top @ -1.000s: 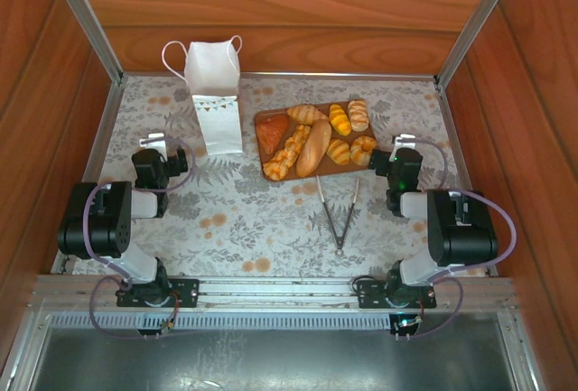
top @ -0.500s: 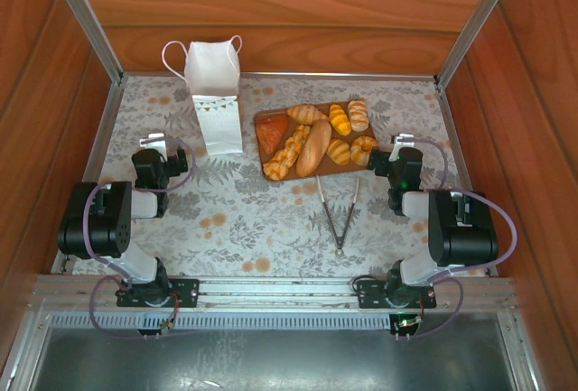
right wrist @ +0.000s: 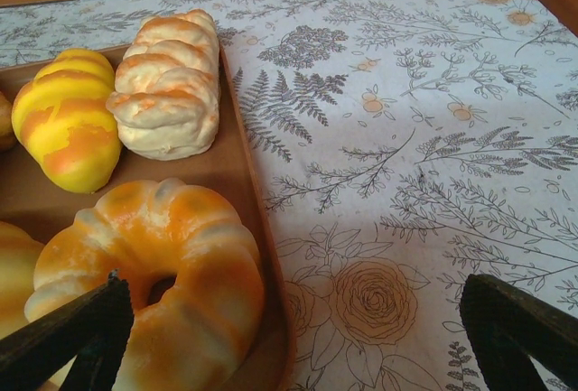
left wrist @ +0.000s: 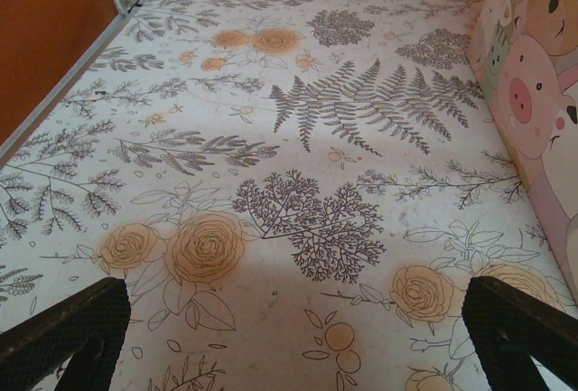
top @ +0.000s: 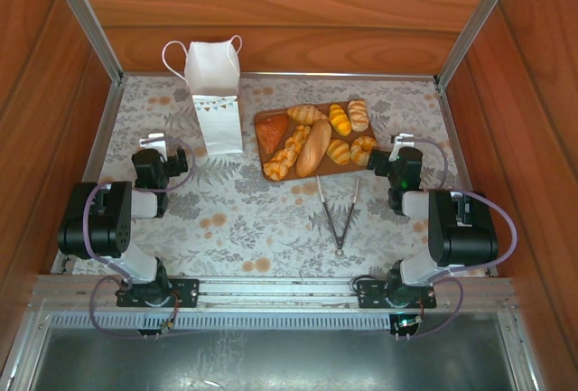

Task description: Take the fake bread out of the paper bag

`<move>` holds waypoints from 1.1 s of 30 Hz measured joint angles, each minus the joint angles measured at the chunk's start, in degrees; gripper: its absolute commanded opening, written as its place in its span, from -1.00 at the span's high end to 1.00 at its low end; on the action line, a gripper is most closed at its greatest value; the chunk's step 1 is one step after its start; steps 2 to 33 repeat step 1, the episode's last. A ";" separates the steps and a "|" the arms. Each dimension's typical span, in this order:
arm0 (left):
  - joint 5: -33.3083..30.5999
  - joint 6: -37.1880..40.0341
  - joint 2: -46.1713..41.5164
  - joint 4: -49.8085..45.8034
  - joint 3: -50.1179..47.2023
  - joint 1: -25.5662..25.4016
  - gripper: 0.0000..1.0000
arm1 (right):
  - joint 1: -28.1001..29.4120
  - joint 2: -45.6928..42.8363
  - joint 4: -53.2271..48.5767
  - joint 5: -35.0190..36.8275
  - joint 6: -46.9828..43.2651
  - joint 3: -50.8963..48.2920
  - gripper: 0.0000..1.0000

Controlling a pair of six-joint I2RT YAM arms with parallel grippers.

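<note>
The fake bread [right wrist: 153, 265] is gleaming like smooth, glossy plastic. The board [right wrist: 237, 161] under it is looking smooth, matt and brown. The paper bag [top: 215, 93] is showing matt white paper and thin cord handles. The tabletop [left wrist: 298, 138] is wearing a matt, printed floral covering. The tongs [top: 338, 215] are shining as bare metal. The walls [top: 271, 3] are showing satin wood grain, and the frame rails [top: 86, 16] are showing pale brushed metal. The left gripper [left wrist: 291, 332] jaws are looking black, matt and finely ribbed.

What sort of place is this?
Probably a robot test booth, not a kitchen: wood-panelled walls box in a floral-cloth table, a left arm and right arm are bolted at its edge, and the fake bread looks like glossy toys.
</note>
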 measured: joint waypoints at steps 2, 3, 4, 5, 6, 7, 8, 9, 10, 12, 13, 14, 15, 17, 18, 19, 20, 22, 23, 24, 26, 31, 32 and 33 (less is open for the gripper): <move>0.00 0.00 0.00 0.00 0.00 0.00 -1.00 | 0.00 0.00 0.00 0.00 0.00 0.00 -0.99; 0.00 0.00 0.00 0.00 0.00 0.00 -1.00 | 0.00 0.00 0.00 0.00 0.00 0.00 -0.99; 0.00 0.00 0.00 0.00 0.00 0.00 -1.00 | 0.00 0.00 0.00 0.00 0.00 0.00 -0.99; 0.00 0.00 0.00 0.00 0.00 0.00 -1.00 | 0.00 0.00 0.00 0.00 0.00 0.00 -0.99; 0.00 0.00 0.00 0.00 0.00 0.00 -1.00 | 0.00 0.00 0.00 0.00 0.00 0.00 -0.99; 0.00 0.00 0.00 0.00 0.00 0.00 -1.00 | 0.00 0.00 0.00 0.00 0.00 0.00 -0.99; 0.00 0.00 0.00 0.00 0.00 0.00 -1.00 | 0.00 0.00 0.00 0.00 0.00 0.00 -0.99; 0.00 0.00 0.00 0.00 0.00 0.00 -1.00 | 0.00 0.00 0.00 0.00 0.00 0.00 -0.99; 0.00 0.00 0.00 0.00 0.00 0.00 -1.00 | 0.00 0.00 0.00 0.00 0.00 0.00 -0.99; 0.00 0.00 0.00 0.00 0.00 0.00 -1.00 | 0.00 0.00 0.00 0.00 0.00 0.00 -0.99; 0.00 0.00 0.00 0.00 0.00 0.00 -1.00 | 0.00 0.00 0.00 0.00 0.00 0.00 -0.99; 0.00 0.00 0.00 0.00 0.00 0.00 -1.00 | 0.00 0.00 0.00 0.00 0.00 0.00 -0.99; 0.00 0.00 0.00 0.00 0.00 0.00 -1.00 | 0.00 0.00 0.00 0.00 0.00 0.00 -0.99; 0.00 0.00 0.00 0.00 0.00 0.00 -1.00 | 0.00 0.00 0.00 0.00 0.00 0.00 -0.99; 0.00 0.00 0.00 0.00 0.00 0.00 -1.00 | 0.00 0.00 0.00 0.00 0.00 0.00 -0.99; 0.00 0.00 0.00 0.00 0.00 0.00 -1.00 | 0.00 0.00 0.00 0.00 0.00 0.00 -0.99; 0.00 0.00 0.00 0.00 0.00 0.00 -1.00 | 0.00 0.00 0.00 0.00 0.00 0.00 -0.99; 0.00 0.00 0.00 0.00 0.00 0.00 -1.00 | 0.00 0.00 0.00 0.00 0.00 0.00 -0.99; 0.00 0.00 0.00 0.00 0.00 0.00 -1.00 | 0.00 0.00 0.00 0.00 0.00 0.00 -0.99; 0.00 0.00 0.00 0.00 0.00 0.00 -1.00 | 0.00 0.00 0.00 0.00 0.00 0.00 -0.99; 0.00 0.00 0.00 0.00 0.00 0.00 -1.00 | 0.00 0.00 0.00 0.00 0.00 0.00 -0.99; 0.00 0.00 0.00 0.00 0.00 0.00 -1.00 | 0.00 0.00 0.00 0.00 0.00 0.00 -0.99; 0.00 0.00 0.00 0.00 0.00 0.00 -1.00 | 0.00 0.00 0.00 0.00 0.00 0.00 -0.99; 0.00 0.00 0.00 0.00 0.00 0.00 -1.00 | 0.00 0.00 0.00 0.00 0.00 0.00 -0.99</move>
